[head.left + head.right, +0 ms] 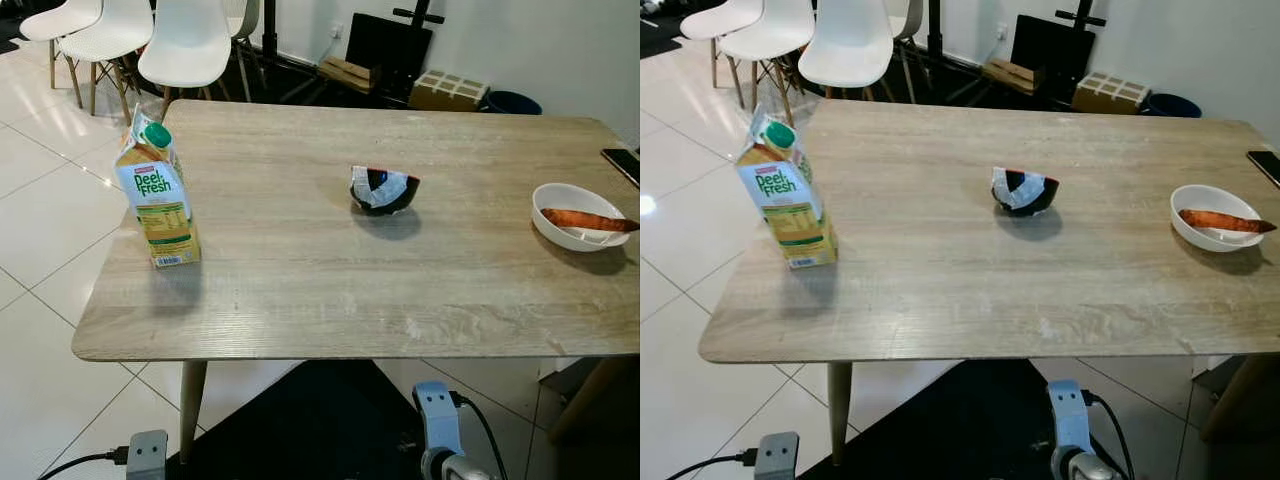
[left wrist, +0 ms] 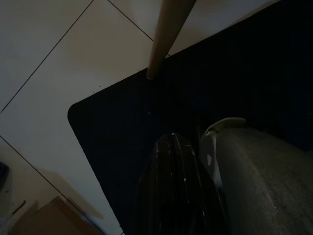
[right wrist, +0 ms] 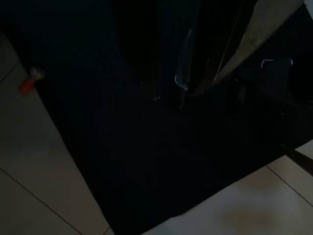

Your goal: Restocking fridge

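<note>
A yellow and green Peel Fresh juice carton point(image 1: 157, 193) stands upright near the left edge of the light wooden table point(image 1: 300, 290). Both arms hang idle below the table's front edge: the left arm point(image 1: 147, 455) and the right arm point(image 1: 438, 425). In the dark left wrist view my left gripper point(image 2: 172, 139) points down at a black mat point(image 2: 122, 147), its black fingers pressed together with nothing between them. My right gripper point(image 3: 166, 98) hangs over the same dark mat, too dim to read.
A dark bowl point(image 1: 384, 189) sits mid-table. A white bowl point(image 1: 577, 215) holding an orange-brown piece of food sits at the right, with a phone point(image 1: 624, 162) beyond it. White chairs point(image 1: 185, 45) and boxes point(image 1: 449, 90) stand behind the table. A table leg point(image 2: 164, 39) stands by the mat.
</note>
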